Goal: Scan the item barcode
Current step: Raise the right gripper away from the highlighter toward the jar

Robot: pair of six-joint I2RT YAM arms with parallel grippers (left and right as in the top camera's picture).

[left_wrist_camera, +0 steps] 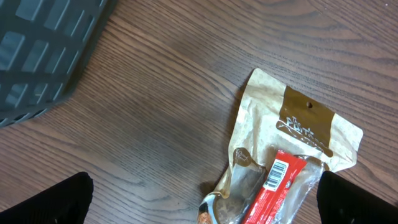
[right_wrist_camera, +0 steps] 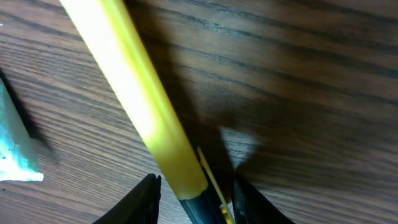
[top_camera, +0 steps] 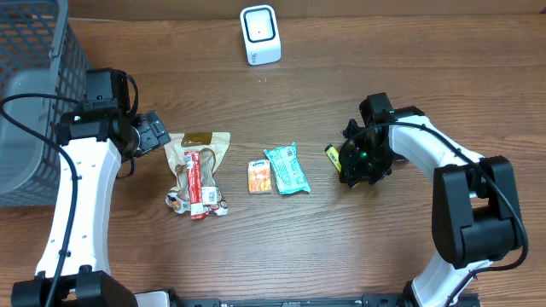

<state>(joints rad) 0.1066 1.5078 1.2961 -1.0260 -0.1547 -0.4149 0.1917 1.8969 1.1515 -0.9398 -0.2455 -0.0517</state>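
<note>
Left gripper spread wide just beside brown treat pouch, right gripper straddling yellow tube (whether it grips, cannot tell)

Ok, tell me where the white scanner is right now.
In the overhead view the white scanner stands at the far edge of the table, near the middle, straight beyond the orange packet and teal packet lying at the centre.

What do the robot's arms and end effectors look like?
The left arm and right arm have white links, black joints and black cables running alongside. The left end effector and right end effector are black; a green light glows by the right one.
</note>
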